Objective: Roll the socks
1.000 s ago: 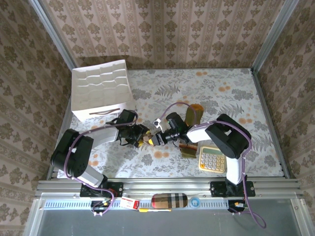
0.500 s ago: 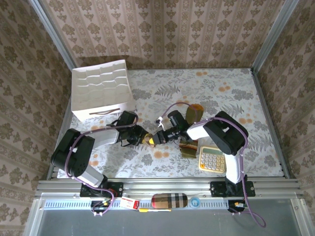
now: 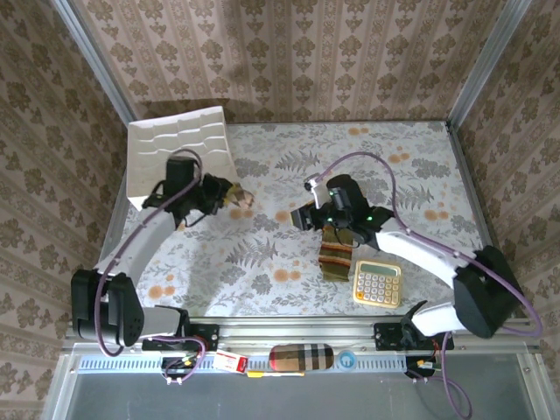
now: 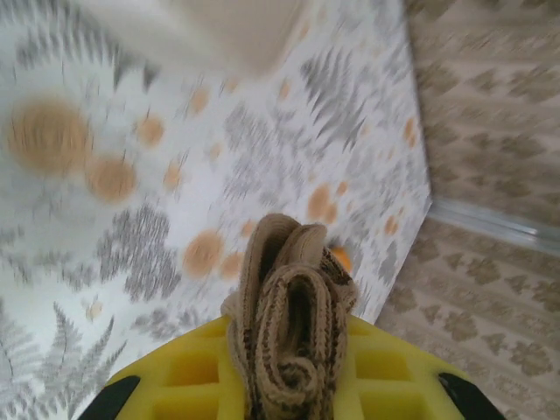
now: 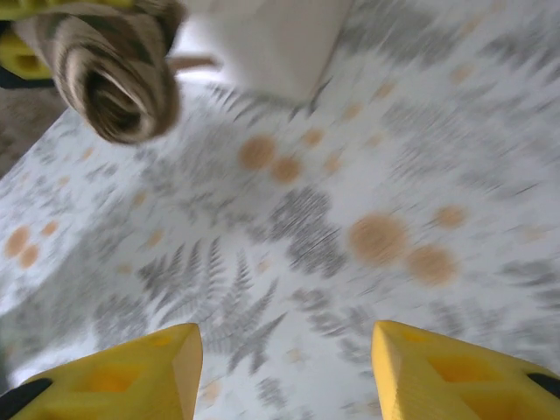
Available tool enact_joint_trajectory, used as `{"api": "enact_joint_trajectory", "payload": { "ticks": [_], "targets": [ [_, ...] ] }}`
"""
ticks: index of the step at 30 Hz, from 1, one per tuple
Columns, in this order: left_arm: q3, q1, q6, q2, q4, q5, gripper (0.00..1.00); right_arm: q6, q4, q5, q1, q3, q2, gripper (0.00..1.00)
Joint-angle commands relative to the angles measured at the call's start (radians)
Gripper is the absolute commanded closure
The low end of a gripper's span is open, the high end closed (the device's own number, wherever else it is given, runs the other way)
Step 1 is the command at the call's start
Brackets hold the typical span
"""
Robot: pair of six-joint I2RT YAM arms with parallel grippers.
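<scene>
The tan-and-brown argyle sock (image 4: 293, 306), rolled into a tight bundle, sits clamped between the yellow fingers (image 4: 175, 376) of my left gripper (image 4: 289, 372). From above, that left gripper (image 3: 227, 195) holds the roll (image 3: 243, 199) above the table, just right of the white box. The right wrist view catches the same roll (image 5: 109, 74) at its upper left. My right gripper (image 5: 284, 367) is open over bare tablecloth with nothing between its fingers; in the top view the right gripper (image 3: 303, 217) is at the table's middle. The olive striped sock (image 3: 333, 254) lies flat below the right arm, its upper end hidden by the arm.
A white ribbed box (image 3: 179, 157) stands at the back left, close to the left gripper. A yellow calculator (image 3: 378, 283) lies at the front right beside the striped sock. A beige plaid case (image 3: 300, 357) rests on the front rail. Metal frame posts and wallpapered walls surround the table.
The right gripper let go of the rolled sock, opened and pulled back to the right. The left arm carried the roll up and left toward the white box.
</scene>
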Motion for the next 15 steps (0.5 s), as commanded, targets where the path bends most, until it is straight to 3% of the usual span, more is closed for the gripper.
{"api": "enact_joint_trajectory", "payload": {
  "ticks": [1,7,15],
  "targets": [
    [0.074,0.074,0.141,0.043,-0.144,-0.006,1.00,-0.146,-0.075,0.225,0.003,0.012,-0.070,0.46],
    [0.252,0.155,0.302,0.149,-0.183,-0.174,1.00,-0.294,0.054,0.384,0.013,-0.039,-0.239,0.39],
    [0.363,0.165,0.376,0.338,-0.103,-0.277,1.00,-0.378,-0.022,0.361,0.014,-0.003,-0.277,0.38]
  ]
}}
